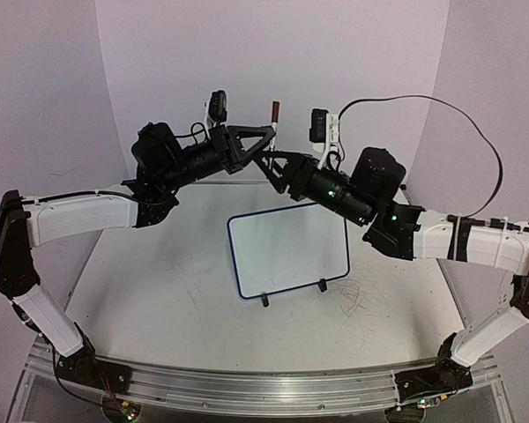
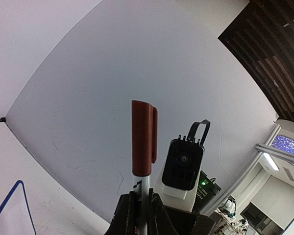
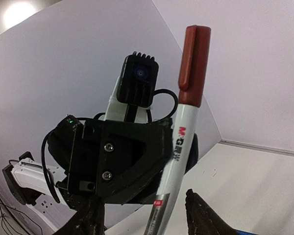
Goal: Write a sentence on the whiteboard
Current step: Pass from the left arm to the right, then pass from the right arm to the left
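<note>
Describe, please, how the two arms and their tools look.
The left arm and right arm have white links and black joints. The left tool and right tool are black and angular. A black cable loops over the right arm.

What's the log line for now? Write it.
left gripper: shut on red-capped white marker | right gripper: open around marker | blue-rimmed whiteboard: blank
</note>
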